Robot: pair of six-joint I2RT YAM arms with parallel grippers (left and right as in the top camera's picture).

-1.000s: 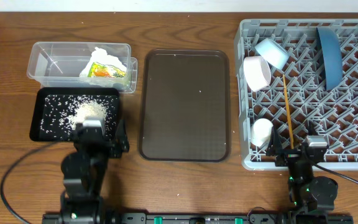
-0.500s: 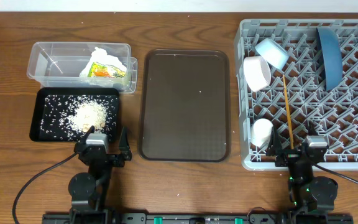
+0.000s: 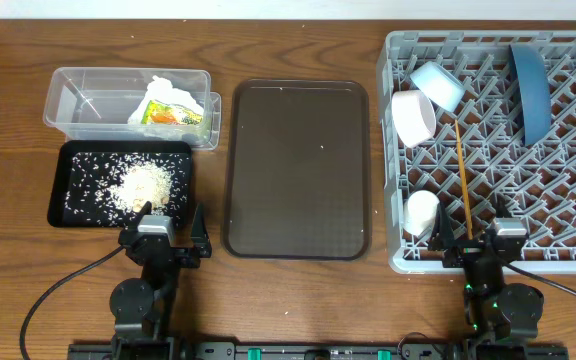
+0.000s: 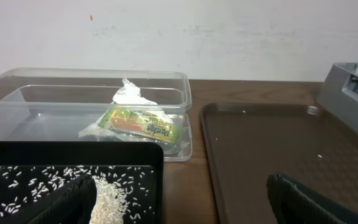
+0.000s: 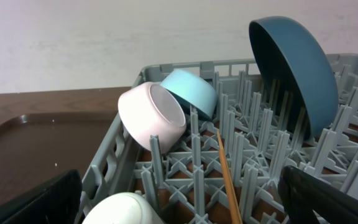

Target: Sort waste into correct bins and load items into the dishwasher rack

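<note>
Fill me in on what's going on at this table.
Nothing is being handled. Both the left gripper and right gripper are open and empty. The yellow-green snack wrapper and crumpled white tissue sit in the clear plastic tub, white rice scraps in the shallow black tray. The grey dishwasher rack holds the white bowl, pale blue bowl, dark blue plate and a thin wooden chopstick. The sorting looks done.

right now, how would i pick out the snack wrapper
Find the brown tray mid-table; the clear tub sits to its left. The wrapper lies in the tub's right end, yellow-green with orange print, unlike the white tissue beside it.
</note>
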